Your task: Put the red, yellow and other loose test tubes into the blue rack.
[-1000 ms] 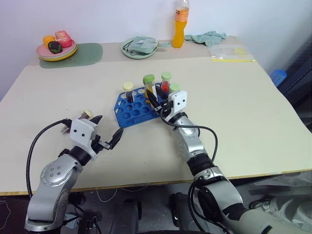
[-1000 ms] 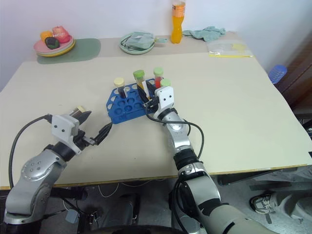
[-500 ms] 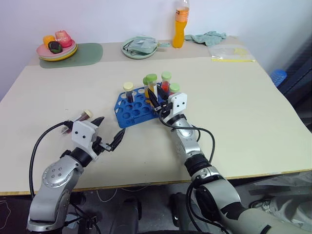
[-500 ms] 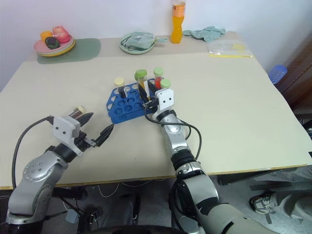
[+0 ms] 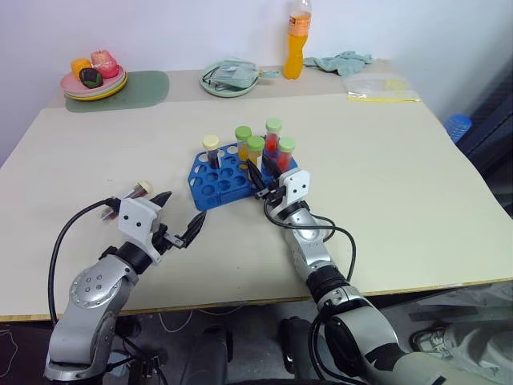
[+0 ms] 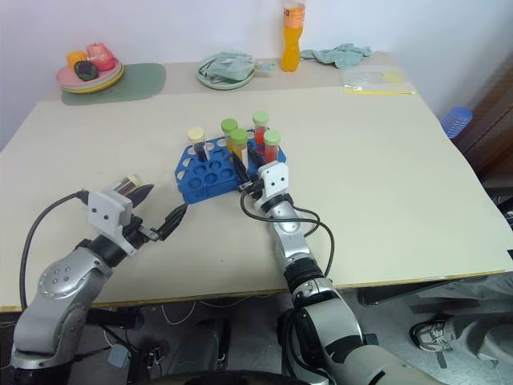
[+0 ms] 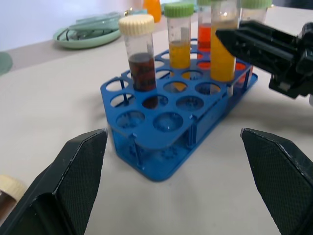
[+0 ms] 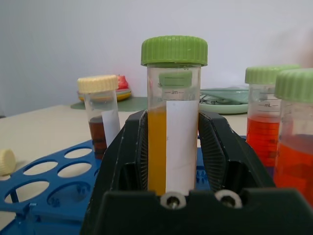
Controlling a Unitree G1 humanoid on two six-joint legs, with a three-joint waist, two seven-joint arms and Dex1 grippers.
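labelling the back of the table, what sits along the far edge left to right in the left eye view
pink plate of toy fruit → dark green oval mat → round green plate → tall orange drink bottle → crumpled teal cloth → clear plastic bag

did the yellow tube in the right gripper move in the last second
Yes. The yellow tube, clamped in the right gripper, has come down against the blue rack: its cap, earlier above the neighbouring caps, still sits higher than them.
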